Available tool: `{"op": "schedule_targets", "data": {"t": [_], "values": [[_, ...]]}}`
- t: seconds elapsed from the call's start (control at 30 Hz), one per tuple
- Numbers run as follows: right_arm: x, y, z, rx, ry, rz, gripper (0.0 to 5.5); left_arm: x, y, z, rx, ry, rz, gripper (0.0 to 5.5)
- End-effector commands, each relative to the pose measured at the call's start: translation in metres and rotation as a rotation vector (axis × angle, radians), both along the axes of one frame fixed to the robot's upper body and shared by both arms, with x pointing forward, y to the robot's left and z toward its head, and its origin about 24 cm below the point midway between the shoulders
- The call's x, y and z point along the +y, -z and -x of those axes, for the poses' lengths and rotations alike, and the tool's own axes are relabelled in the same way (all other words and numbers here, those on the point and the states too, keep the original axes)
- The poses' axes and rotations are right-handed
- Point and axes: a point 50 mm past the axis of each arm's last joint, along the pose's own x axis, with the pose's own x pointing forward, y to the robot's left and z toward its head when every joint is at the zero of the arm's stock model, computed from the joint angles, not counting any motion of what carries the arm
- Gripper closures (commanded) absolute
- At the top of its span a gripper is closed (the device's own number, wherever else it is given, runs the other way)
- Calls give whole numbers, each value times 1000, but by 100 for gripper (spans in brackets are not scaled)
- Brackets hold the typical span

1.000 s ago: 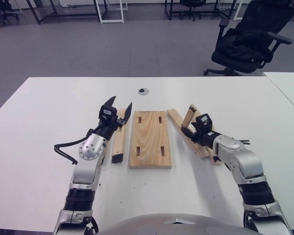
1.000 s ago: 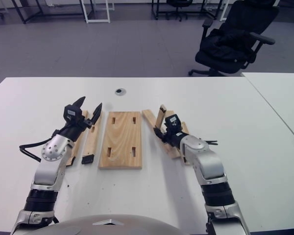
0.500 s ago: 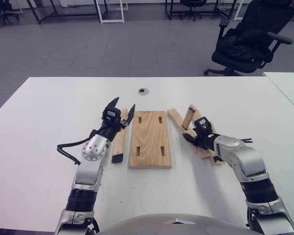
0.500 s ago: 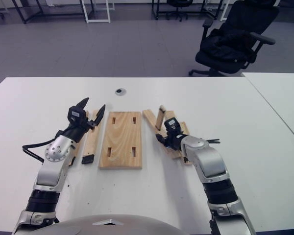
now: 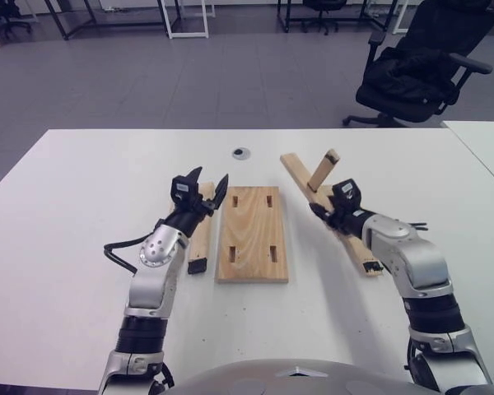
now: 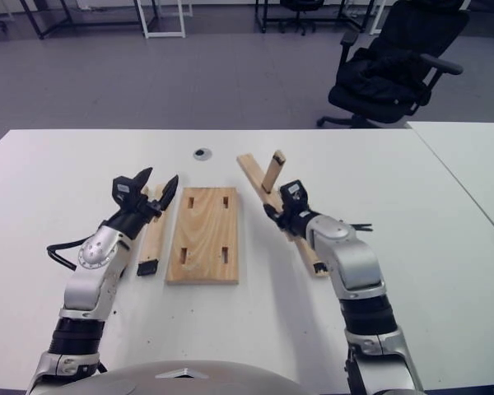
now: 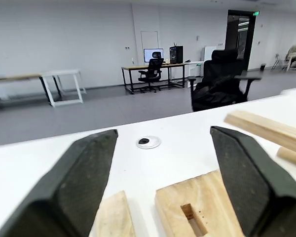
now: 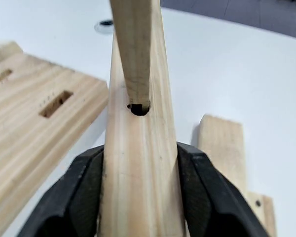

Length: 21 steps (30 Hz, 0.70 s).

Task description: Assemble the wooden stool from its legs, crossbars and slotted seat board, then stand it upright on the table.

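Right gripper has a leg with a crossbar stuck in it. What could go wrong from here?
1. The crossbar stands tilted in a hole in the leg, loose-looking; tipping the leg may drop it.
2. The right gripper clamps the leg behind the hole; the free front end may twist in the grip.
3. The left gripper hangs open beside the seat board; swinging the leg across could hit either.
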Motion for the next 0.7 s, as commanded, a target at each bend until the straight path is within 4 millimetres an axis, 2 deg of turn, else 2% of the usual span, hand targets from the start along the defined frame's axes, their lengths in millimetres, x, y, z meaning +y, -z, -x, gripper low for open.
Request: {"op": "schedule_targets", "data": {"t": [0.03, 0.13, 0.2, 0.3, 0.4, 0.53, 0.7], "values": [[7, -33, -3, -169, -126, 2, 342, -4, -22, -9, 11, 56, 231, 205], [24, -46, 6, -296, -347, 59, 342, -30, -38, -11, 99, 295, 585, 205], [36, -50, 10, -352, -441, 54, 342, -44, -40, -5, 190, 446, 740, 205], [51, -58, 20, -433, -555, 26, 342, -46, -43, -3, 261, 484, 889, 205], [57, -62, 27, -469, -604, -12, 342, -40, -50, -5, 256, 474, 952, 205], [56, -63, 27, -484, -600, -4, 342, -34, -44, -4, 290, 419, 967, 205], [56, -58, 28, -467, -613, 13, 342, -23, -42, -3, 261, 321, 980, 291]]}}
